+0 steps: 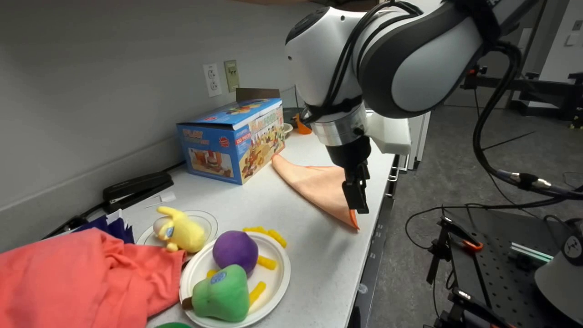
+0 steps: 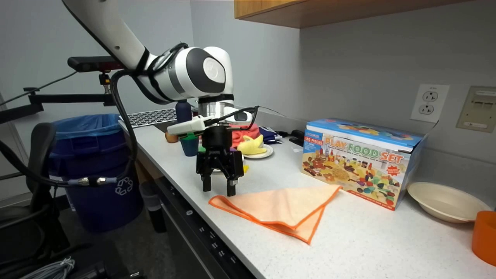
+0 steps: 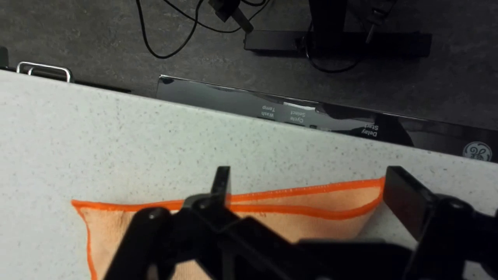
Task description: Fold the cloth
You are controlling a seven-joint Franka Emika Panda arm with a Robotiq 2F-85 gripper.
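The peach cloth with orange hems lies on the counter in both exterior views (image 1: 314,184) (image 2: 279,205). It is doubled over, with two hem layers showing and a loose rounded fold at one end. In the wrist view the cloth (image 3: 295,223) runs beneath the jaws. My gripper (image 2: 219,188) points down above the counter by the folded end of the cloth; it also shows in an exterior view (image 1: 357,207). In the wrist view the gripper (image 3: 308,175) is open, with its fingers wide apart and the hems visible between them. Nothing is held. The gripper's body hides part of the cloth.
A blue play food box (image 1: 214,146) stands by the wall near one cloth corner. A beige bowl (image 2: 445,201) and an orange cup (image 2: 484,236) are beyond it. A plate (image 1: 282,282) with toy food and a red cloth (image 1: 82,282) lie nearby. The counter edge (image 3: 233,116) runs close by.
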